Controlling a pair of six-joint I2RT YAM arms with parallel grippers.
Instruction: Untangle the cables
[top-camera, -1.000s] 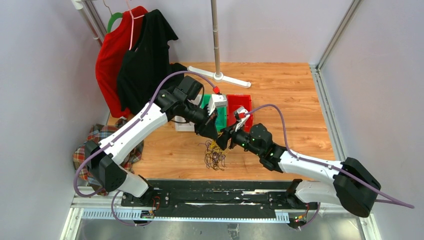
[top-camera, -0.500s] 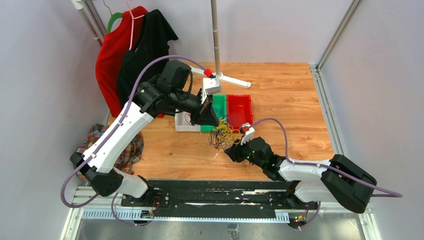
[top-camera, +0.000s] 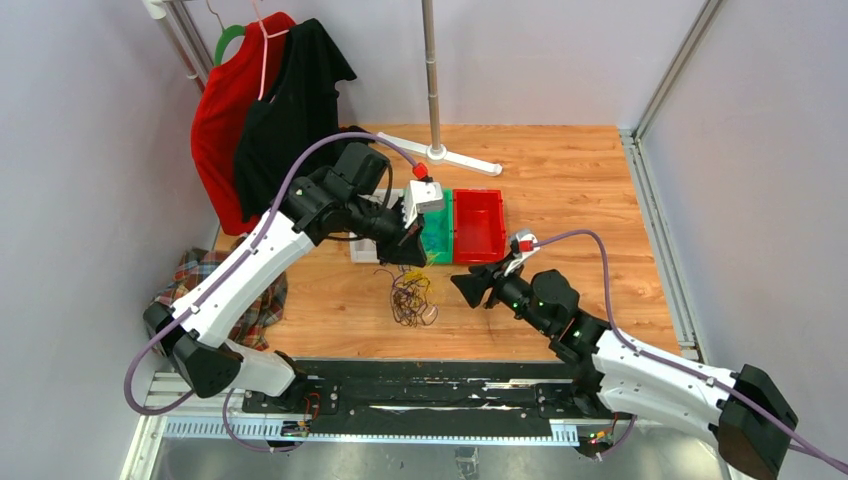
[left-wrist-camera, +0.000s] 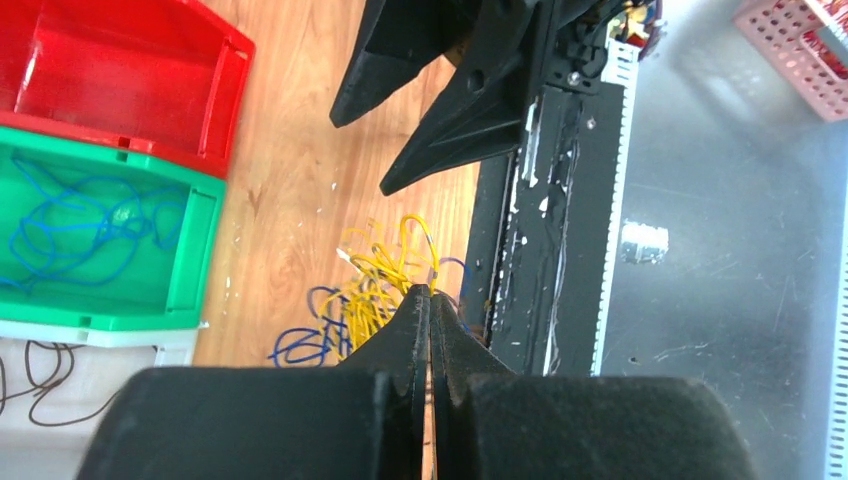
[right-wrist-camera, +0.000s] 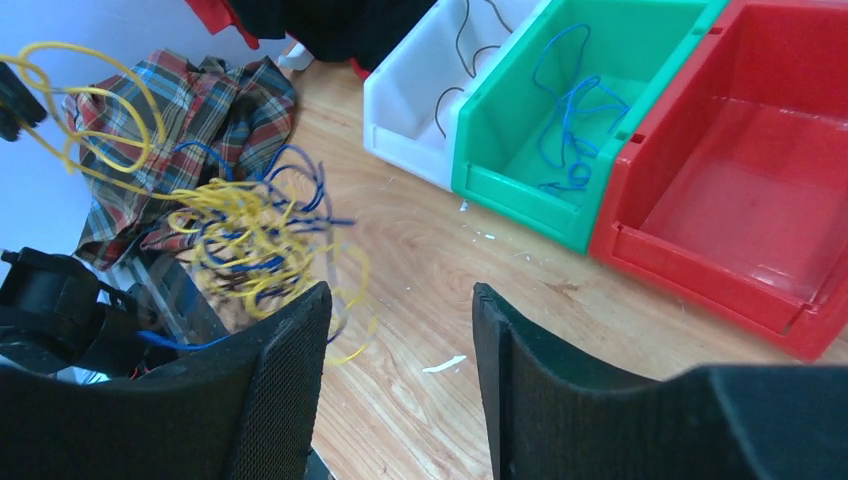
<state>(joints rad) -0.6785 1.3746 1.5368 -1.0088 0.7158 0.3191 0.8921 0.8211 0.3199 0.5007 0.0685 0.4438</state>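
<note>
A tangled bunch of yellow, blue and black cables (top-camera: 410, 298) hangs from my left gripper (top-camera: 415, 258) just above the wooden table. In the left wrist view the jaws are closed on a yellow wire at the tip (left-wrist-camera: 432, 292), with the cables (left-wrist-camera: 365, 295) below. My right gripper (top-camera: 462, 288) is open and empty to the right of the bunch, apart from it. In the right wrist view the cables (right-wrist-camera: 240, 225) swing, blurred, left of its fingers (right-wrist-camera: 285, 360). Blue cables (right-wrist-camera: 570, 130) lie in the green bin and black ones (right-wrist-camera: 455, 60) in the white bin.
White (top-camera: 368, 250), green (top-camera: 440, 235) and red (top-camera: 478, 225) bins stand in a row behind the bunch; the red one holds nothing. A stand's white base (top-camera: 450, 155) is at the back. Plaid cloth (top-camera: 190, 290) and hanging clothes (top-camera: 270, 110) are on the left.
The left gripper lifted the bunch off the table while the right gripper was open beside it. The right gripper has since drawn back right; the bunch now swings under the left gripper.
</note>
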